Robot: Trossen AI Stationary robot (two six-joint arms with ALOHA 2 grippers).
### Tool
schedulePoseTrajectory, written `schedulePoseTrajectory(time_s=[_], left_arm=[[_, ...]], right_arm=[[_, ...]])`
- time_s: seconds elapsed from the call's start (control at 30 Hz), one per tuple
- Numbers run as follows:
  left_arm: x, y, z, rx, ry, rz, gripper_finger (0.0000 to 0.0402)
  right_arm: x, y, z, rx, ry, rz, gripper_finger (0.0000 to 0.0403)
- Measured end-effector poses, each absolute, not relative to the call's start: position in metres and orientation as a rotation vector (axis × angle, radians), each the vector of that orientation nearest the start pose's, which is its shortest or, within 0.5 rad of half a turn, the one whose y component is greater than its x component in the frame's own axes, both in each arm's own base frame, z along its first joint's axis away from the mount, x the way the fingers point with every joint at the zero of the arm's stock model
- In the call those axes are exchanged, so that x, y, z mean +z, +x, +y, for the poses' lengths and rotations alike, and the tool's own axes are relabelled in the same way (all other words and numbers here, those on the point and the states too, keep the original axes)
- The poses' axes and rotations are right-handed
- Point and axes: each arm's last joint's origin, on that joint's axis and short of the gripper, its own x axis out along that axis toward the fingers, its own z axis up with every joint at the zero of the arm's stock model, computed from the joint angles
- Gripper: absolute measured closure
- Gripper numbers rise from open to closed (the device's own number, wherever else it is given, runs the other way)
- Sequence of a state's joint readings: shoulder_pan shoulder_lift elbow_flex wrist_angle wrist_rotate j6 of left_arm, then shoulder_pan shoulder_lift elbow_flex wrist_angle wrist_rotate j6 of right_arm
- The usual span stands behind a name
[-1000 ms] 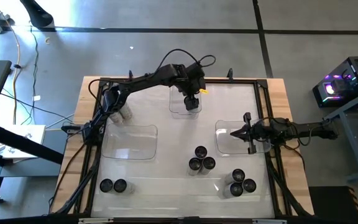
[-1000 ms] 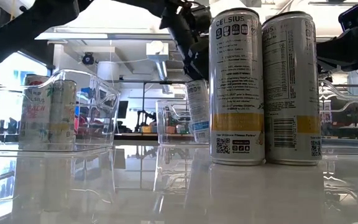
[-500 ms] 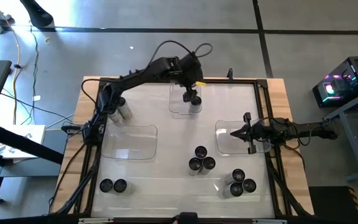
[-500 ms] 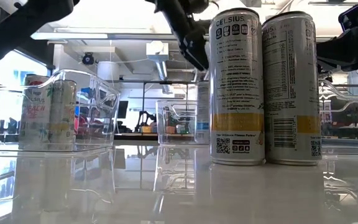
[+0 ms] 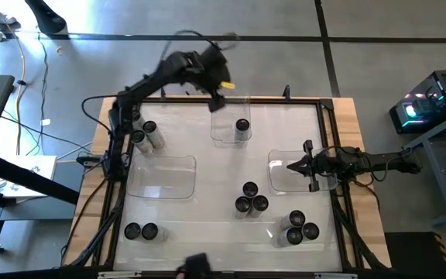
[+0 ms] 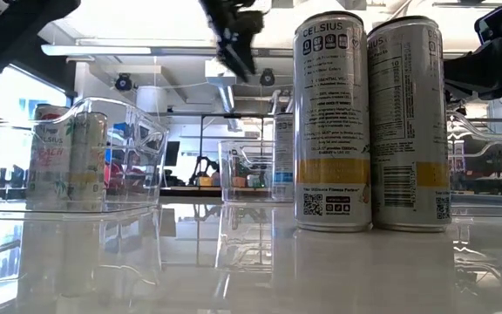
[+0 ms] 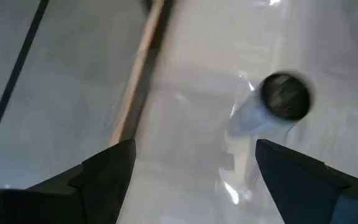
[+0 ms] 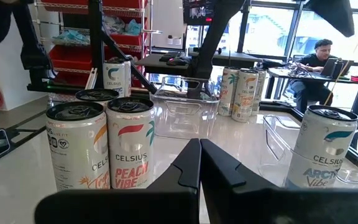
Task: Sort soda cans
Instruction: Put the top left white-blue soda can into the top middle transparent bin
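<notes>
My left fingers (image 7: 110, 177) hang spread and empty above the far tray (image 5: 231, 128), where one soda can (image 5: 242, 125) stands, blurred. My right fingers (image 8: 199, 165) stay pressed together over the right tray (image 5: 285, 174).

Cans reading "CELSIUS": front can (image 6: 332, 122); "CELSIUS PEACH VIBE" can (image 8: 130, 152); "ARCTIC Vibe" can (image 8: 319, 149)

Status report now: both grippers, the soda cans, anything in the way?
Left gripper open, empty, raised at far edge. Right gripper shut, idle over right tray. One soda can standing in far tray. Nothing in the way.
</notes>
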State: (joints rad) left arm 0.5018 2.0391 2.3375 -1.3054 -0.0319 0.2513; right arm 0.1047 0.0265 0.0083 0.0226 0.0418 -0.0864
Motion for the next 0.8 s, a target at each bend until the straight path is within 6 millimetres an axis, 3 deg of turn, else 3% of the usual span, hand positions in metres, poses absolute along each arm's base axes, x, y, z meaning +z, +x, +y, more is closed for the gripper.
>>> schedulePoseTrajectory(time_s=[0.27,0.47,0.63,0.8], left_arm=[[0.413,0.285,0.209,0.61,-0.178,1.199,0.0098],[0.429,0.244,0.212,0.745,-0.318,1.124,0.0102],[0.408,0.205,0.216,0.9,-0.482,1.192,0.0102],[0.374,0.173,0.215,1.001,-0.609,1.307,0.0102]], right_arm=[[0.166,0.098,0.009,0.062,-0.086,-0.007,0.0402],[0.166,0.098,0.009,0.062,-0.086,-0.007,0.0402],[0.166,0.098,0.009,0.062,-0.086,-0.007,0.0402],[0.166,0.098,0.009,0.063,-0.086,-0.006,0.0402]])
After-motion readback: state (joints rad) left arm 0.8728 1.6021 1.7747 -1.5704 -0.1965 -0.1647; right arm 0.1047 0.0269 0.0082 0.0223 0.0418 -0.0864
